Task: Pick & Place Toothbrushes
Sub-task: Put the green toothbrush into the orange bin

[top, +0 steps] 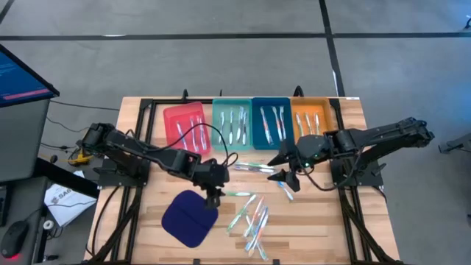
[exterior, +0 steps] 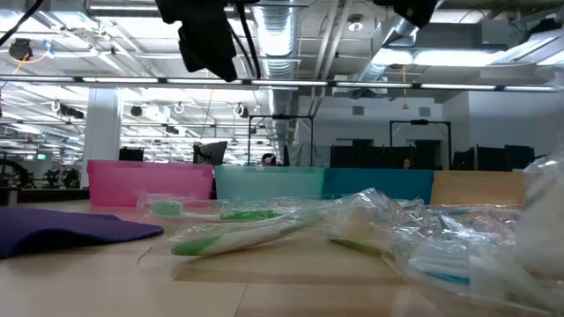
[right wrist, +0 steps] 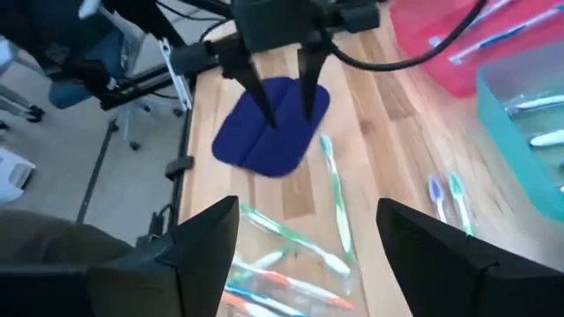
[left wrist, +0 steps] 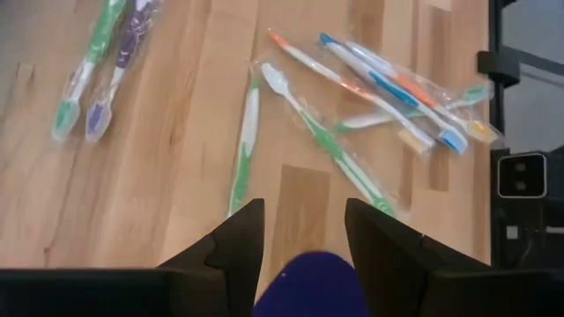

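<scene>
Several toothbrushes in clear wrappers lie loose on the wooden table: a cluster (top: 254, 219), one (top: 239, 193) beside the dark blue pad (top: 190, 218), and others (top: 254, 168) closer to the trays. My left gripper (top: 213, 196) hangs open above the pad's far right corner (left wrist: 308, 283), fingers slanting down, with nothing between them. The low view shows it well above the table. My right gripper (top: 283, 175) stands open over the loose toothbrushes on the right (top: 285, 188), and it is also empty. The green toothbrush (left wrist: 243, 145) lies just ahead of my left fingers.
Four trays stand in a row at the far edge: red (top: 184, 126), teal (top: 232, 124), blue (top: 271, 122), orange (top: 313, 118), each with toothbrushes inside. Bare wood lies between the trays and the loose toothbrushes. A monitor (top: 22, 77) stands off the table's left.
</scene>
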### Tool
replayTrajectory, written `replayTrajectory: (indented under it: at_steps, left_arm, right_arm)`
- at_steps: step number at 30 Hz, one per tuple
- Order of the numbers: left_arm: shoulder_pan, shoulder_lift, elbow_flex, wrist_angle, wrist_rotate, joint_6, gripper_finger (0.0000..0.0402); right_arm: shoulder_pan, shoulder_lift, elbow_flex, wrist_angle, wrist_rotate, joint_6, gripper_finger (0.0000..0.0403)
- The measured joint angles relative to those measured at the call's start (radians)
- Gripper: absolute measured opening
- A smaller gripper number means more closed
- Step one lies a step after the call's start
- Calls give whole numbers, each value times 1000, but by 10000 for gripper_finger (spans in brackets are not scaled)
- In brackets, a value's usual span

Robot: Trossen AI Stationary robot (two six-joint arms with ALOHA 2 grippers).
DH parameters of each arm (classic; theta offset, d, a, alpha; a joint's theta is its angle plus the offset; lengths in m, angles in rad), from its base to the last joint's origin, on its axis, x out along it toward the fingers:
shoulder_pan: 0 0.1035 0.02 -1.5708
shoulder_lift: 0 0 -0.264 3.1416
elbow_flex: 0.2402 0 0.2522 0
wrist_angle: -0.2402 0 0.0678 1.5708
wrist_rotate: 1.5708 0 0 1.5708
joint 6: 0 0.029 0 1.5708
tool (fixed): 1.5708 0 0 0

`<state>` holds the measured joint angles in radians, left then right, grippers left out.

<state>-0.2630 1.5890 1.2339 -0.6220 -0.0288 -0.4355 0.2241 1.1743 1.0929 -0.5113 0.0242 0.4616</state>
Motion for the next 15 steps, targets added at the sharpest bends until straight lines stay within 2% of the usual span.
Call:
replayTrajectory:
  at_steps: [5, 11, 15]
  left_arm:
    - [-4, 0, -1, 2, -74, -15, 154]
    - [-12, 0, -21, 12, -120, -77, 154]
    - [-38, -24, -75, 31, -165, -159, 154]
  right_arm:
    - [16, 88, 0, 2, 3, -101, 265]
    - [33, 242, -2, 29, -31, -71, 265]
    - [39, 296, -2, 76, -68, -54, 265]
